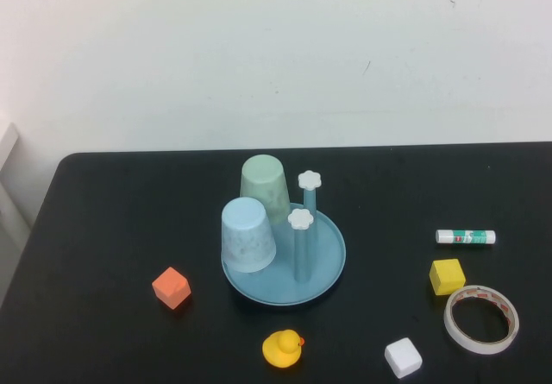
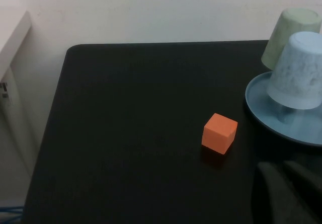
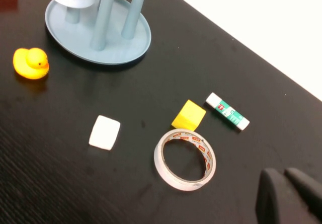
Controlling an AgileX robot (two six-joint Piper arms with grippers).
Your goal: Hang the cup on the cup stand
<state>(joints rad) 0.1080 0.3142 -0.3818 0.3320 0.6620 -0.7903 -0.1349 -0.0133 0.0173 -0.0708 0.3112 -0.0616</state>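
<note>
The pale mint-green cup (image 1: 265,187) sits upside down over a peg at the back of the round blue cup stand (image 1: 328,267). A light blue speckled cup (image 1: 248,234) is upside down on the stand's front left. Two pegs with white flower caps (image 1: 310,179) stand bare. Neither arm shows in the high view. In the left wrist view my left gripper (image 2: 283,166) is shut and empty, with the orange cube (image 2: 220,133), the cup (image 2: 289,35) and the stand (image 2: 261,113) ahead of it. My right gripper (image 3: 284,173) is shut and empty, high above the table.
On the black table lie an orange cube (image 1: 172,287), a yellow duck (image 1: 282,349), a white cube (image 1: 403,357), a yellow cube (image 1: 447,276), a tape roll (image 1: 481,318) and a glue stick (image 1: 466,237). A white wall rises behind the table.
</note>
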